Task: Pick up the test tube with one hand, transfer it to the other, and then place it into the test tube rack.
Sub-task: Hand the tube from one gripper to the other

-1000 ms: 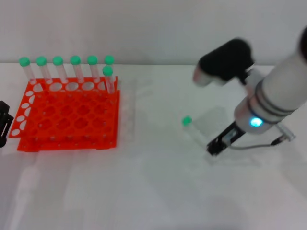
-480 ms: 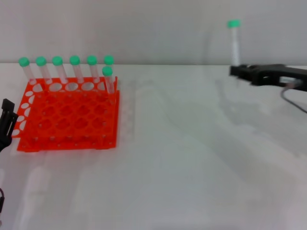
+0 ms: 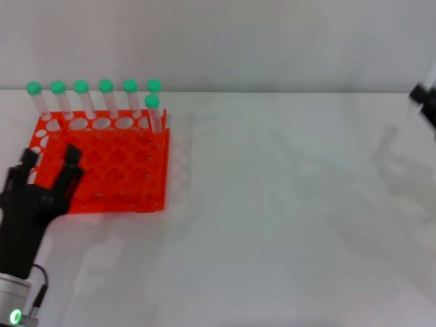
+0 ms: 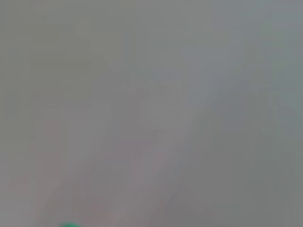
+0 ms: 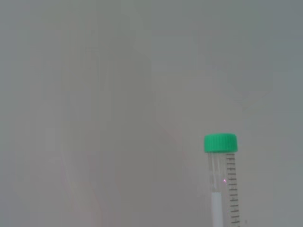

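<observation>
The white table (image 3: 272, 225) carries the orange-red test tube rack (image 3: 109, 170) at the robot's left, and the left gripper (image 3: 49, 163) hangs over its near corner, fingers spread and empty. The right gripper (image 3: 428, 102) barely shows at the far right edge, its fingers unreadable. The test tube (image 5: 221, 179) appears upright, green cap up, only in the right wrist view, so the handover probably needs both grippers brought together mid-table, the left closing on bare tube below the cap.

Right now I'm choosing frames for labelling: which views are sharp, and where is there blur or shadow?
Head view: the test tube rack is sharp; the left gripper is blurred and the right gripper smears at the edge, with faint shadows on the table. Left wrist view: featureless grey haze. Right wrist view: only the test tube is crisp.
</observation>
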Motion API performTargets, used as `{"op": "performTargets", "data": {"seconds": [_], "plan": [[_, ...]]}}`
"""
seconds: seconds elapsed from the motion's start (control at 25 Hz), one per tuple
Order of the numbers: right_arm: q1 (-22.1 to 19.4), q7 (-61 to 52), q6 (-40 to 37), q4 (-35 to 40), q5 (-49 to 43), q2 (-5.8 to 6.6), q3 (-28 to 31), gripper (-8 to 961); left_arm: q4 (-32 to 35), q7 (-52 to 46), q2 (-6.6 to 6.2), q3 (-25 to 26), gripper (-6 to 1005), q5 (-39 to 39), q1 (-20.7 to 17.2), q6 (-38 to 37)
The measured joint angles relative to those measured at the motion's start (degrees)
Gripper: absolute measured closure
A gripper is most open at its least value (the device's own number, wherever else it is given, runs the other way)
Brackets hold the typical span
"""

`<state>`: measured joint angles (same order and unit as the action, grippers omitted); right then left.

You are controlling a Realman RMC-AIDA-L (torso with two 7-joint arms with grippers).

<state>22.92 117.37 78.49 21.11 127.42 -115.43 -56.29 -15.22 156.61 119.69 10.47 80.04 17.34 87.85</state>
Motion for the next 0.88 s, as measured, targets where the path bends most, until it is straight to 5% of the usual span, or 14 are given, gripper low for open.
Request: {"op": "performTargets", "data": {"seconds": [0.28, 0.64, 0.88], "plan": [[1.3, 32.7, 5.9, -11.7, -1.8, -0.71, -7.5, 763, 0.6, 0.1, -0.28, 0.0, 126, -15.1, 0.8, 4.2], [4.1, 34.6, 7.1, -12.4, -2.5, -0.76, -17.5, 763, 0.7, -0.1, -0.39, 0.0, 126, -33.5, 3.9, 5.2], [5.2, 34.5, 7.1, -12.0, -2.8, -0.77, -22.6, 763, 0.4, -0.2, -0.31, 0.2, 129, -36.1, 4.7, 4.9]]}}
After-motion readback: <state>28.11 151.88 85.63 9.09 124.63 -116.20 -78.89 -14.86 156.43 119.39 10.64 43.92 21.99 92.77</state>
